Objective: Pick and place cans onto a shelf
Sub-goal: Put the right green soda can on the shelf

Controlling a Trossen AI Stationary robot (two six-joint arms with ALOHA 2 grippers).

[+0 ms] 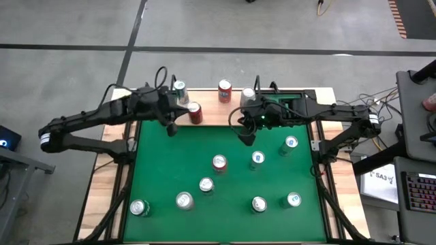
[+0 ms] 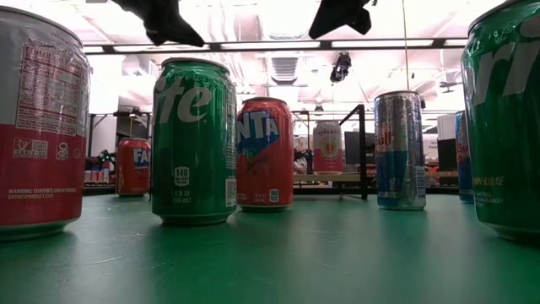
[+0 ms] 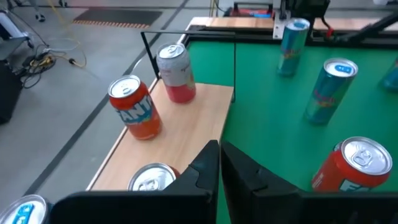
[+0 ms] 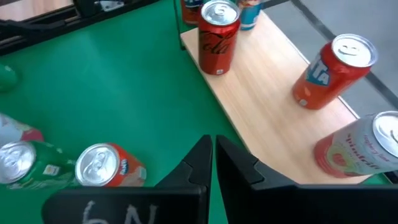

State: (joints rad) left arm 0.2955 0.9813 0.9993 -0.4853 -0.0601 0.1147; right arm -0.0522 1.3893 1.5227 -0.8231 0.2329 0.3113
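My right pincer (image 1: 246, 138) hangs closed and empty above the far part of the green table (image 1: 163, 170), its two dark fingers (image 4: 202, 163) pressed together with nothing between them. Just beyond it lies the shelf (image 1: 211, 114), the light-wood board along the table's far edge, where a red cola can (image 4: 217, 37), an orange-red Fanta can (image 4: 333, 70) and a pale pink-and-white can (image 4: 367, 149) stand upright, with a blue-topped can (image 1: 179, 88) at the far left end. My left pincer (image 1: 170, 128) hovers near the shelf's left end, equally shut and equally empty, close beside the cola can.

Four cans shelved, eight to go, by my count: out on the green stand a red-rimmed can (image 1: 219, 162), two tall teal ones (image 1: 257, 159) (image 1: 291, 143) and, nearer the front edge, five more (image 1: 206, 185) (image 1: 184, 200) (image 1: 139, 207) (image 1: 259, 204) (image 1: 293, 199).

I judge this the pause between a delivery and the next fetch. The next move calls for one pincer to spread its fingers, swing back over the green, descend around a standing can without knocking its neighbours, clamp, lift clear and carry it to a bare stretch of the wood between the cans already there and inside the black wire uprights (image 3: 146, 46).
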